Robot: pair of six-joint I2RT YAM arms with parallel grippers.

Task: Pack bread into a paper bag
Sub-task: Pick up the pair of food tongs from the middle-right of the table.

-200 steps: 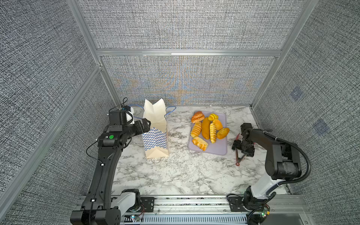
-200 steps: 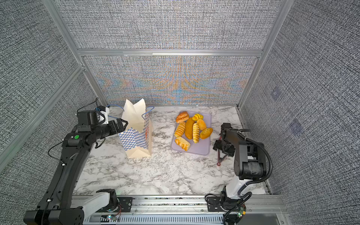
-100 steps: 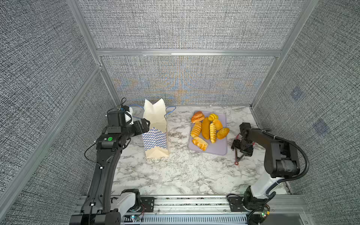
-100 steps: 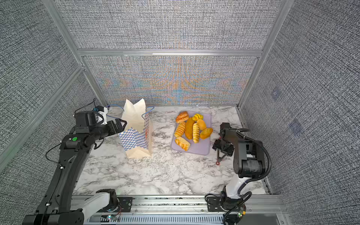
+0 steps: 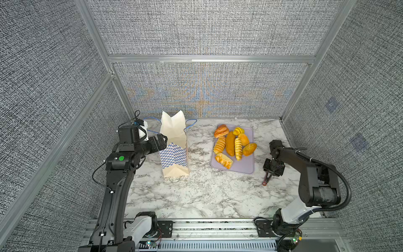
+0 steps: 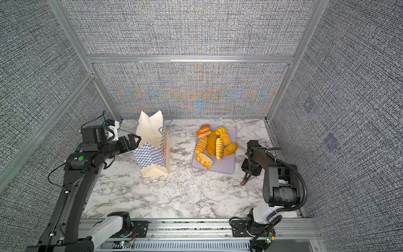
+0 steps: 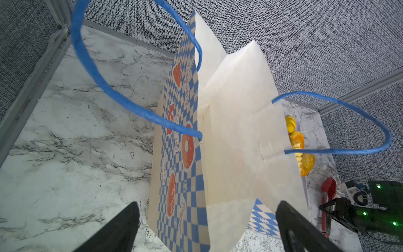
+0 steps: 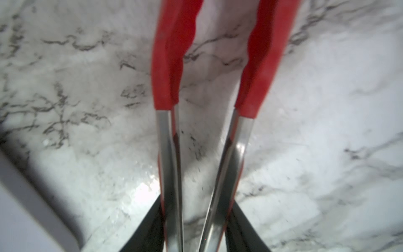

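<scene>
Seen in both top views as a white, grey-veined marble surface [image 5: 196,196]. Carries an upright paper bag [image 5: 174,162] at left and, well apart at right, a flat lilac tray [image 5: 245,167]. Also has metal tongs [image 5: 266,180] just beside that tray's right edge, resting or lifted unclear.

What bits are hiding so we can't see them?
- Inside the paper bag: in both top views its own walls hide the bottom, so whether anything lies in it is unclear.
- The bread: in the left wrist view the bag covers most of it.
- The tongs: in the right wrist view the top edge cuts off the red ends, and the picture is blurry.
</scene>
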